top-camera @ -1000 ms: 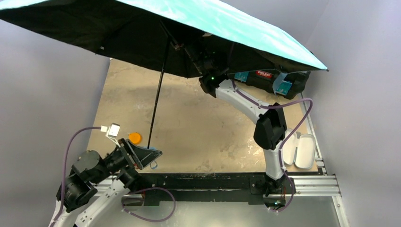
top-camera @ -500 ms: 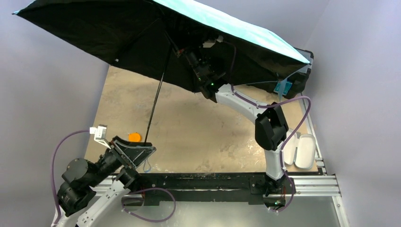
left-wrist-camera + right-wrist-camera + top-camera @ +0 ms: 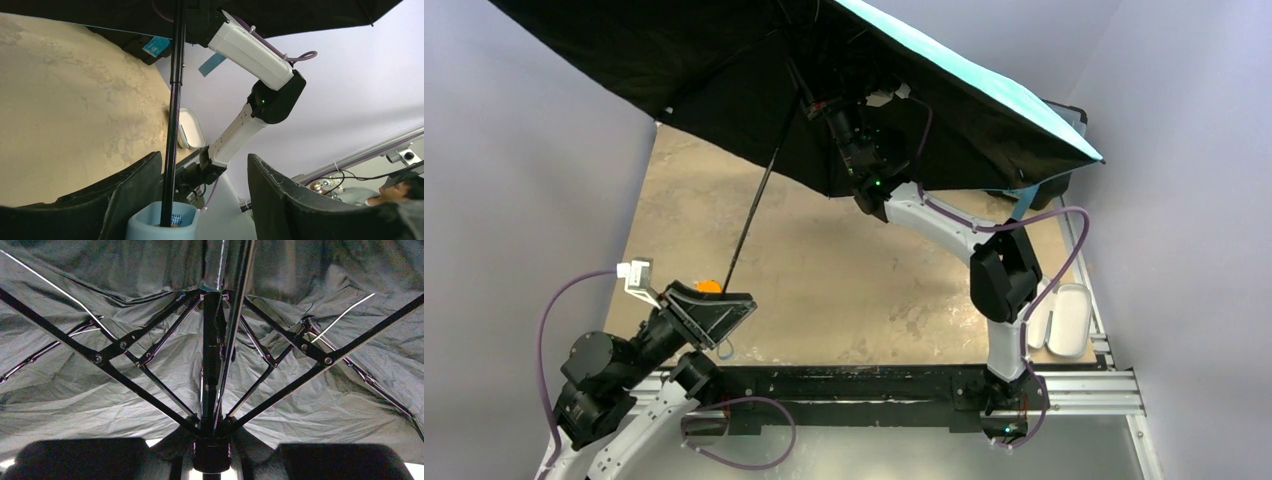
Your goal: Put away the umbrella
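Note:
The umbrella is open over the far half of the table, black inside with a light blue outside. Its black shaft slants down to my left gripper. In the left wrist view the pale blue handle rests against the left finger. There is a clear gap to the right finger, so the jaws stand open. My right gripper is up under the canopy. In the right wrist view its jaws sit on either side of the runner, where the ribs meet.
An orange tape measure lies just behind my left gripper. The grey-beige oblong case lies at the table's right edge and also shows in the left wrist view. A black box stands at the back right, half under the canopy.
The canopy has tilted: its left side rose out of the top of the view and its right edge dropped. My right gripper moved down and slightly right; my left arm rose.

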You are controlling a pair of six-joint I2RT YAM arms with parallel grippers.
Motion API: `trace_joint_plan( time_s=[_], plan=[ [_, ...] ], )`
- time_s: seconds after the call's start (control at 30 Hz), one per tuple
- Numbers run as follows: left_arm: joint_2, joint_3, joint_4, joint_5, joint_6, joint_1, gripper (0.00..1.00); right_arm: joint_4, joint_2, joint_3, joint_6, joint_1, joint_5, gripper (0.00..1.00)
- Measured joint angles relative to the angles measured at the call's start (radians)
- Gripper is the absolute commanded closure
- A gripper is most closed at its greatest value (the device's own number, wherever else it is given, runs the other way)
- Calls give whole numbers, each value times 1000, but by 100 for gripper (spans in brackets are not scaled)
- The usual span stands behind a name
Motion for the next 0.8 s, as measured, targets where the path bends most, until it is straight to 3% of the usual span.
trace_joint_plan(
  time_s=[0.07,0.13,0.27,0.3,0.53,0.8],
  plan=[
    [4,-12,14,0,-11,0,39,2,-7,0,0,0,15,100],
    [19,-17,29,0,-16,0,49,5,-10,0,0,-2,27,100],
    [52,-17,60,0,-28,0,96,-2,-14,-3,-2,-8,49,100],
    [61,-17,69,0,-25,0,100,-4,-17,-8,-2,-10,53,100],
    [127,-2,81,-1,-31,-1,100,-11,-79,-107,-22,-28,69,100],
    [264,202,4,3,27,-10,100,-19,-184,-284,-58,-31,63,100]
  ],
)
